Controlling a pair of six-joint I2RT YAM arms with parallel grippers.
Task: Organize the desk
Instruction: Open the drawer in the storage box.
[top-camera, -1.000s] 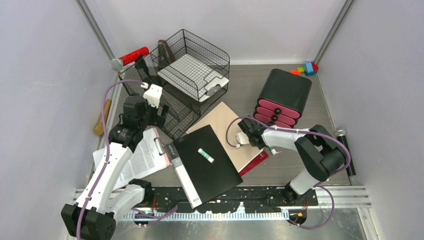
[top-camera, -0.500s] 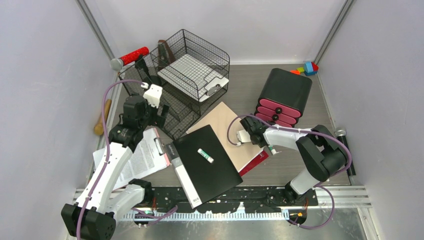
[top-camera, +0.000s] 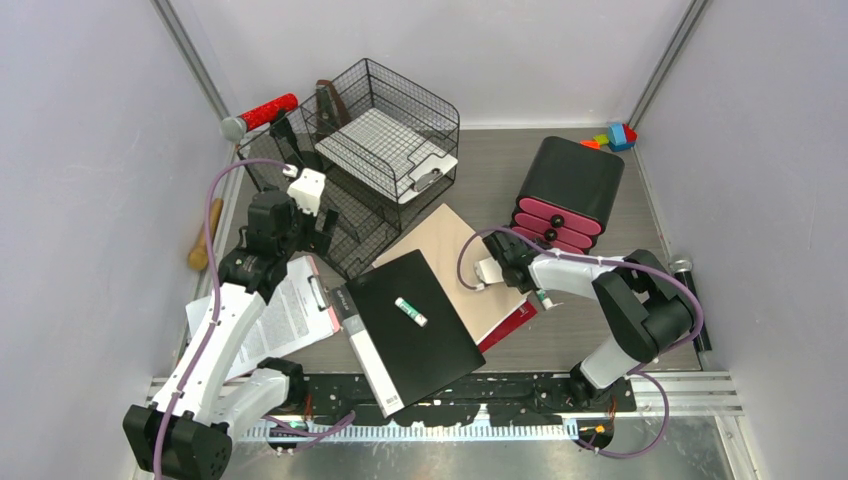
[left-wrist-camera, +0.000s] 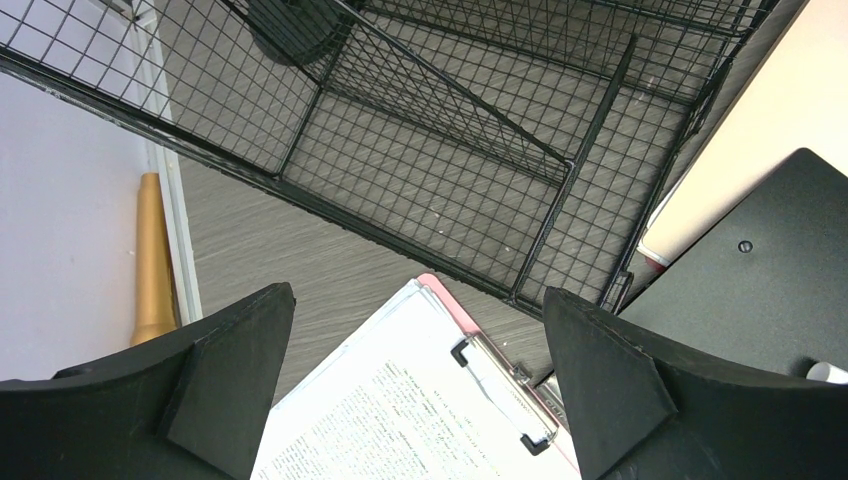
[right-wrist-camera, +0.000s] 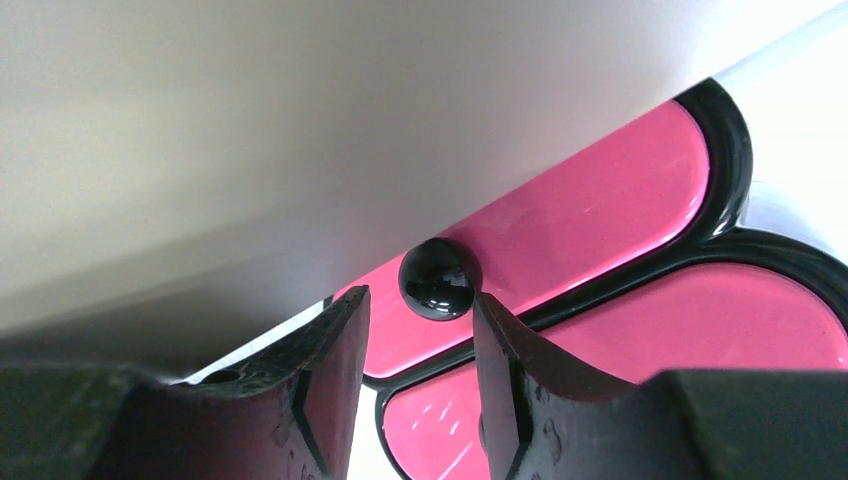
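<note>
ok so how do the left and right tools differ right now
The left tool is wide open; the right tool is narrowed to about knob width. The left tool hangs empty above the clipboard; the right tool's tips sit at the black drawer knob, grip unclear. Both have black fingers.

The grey wood-grain desk (top-camera: 495, 170) is seen carrying a black wire-mesh tray rack (left-wrist-camera: 440, 170), set just ahead of the jaws of the left gripper (left-wrist-camera: 415, 300). A pink clipboard (left-wrist-camera: 400, 420) with printed sheets is laid directly beneath them. A black drawer unit (top-camera: 565, 195) with pink fronts is stood right before the jaws of the right gripper (right-wrist-camera: 420, 320). A black binder (top-camera: 415, 325) is laid between both pairs of jaws, overlapping a tan board (top-camera: 445, 240).
</note>
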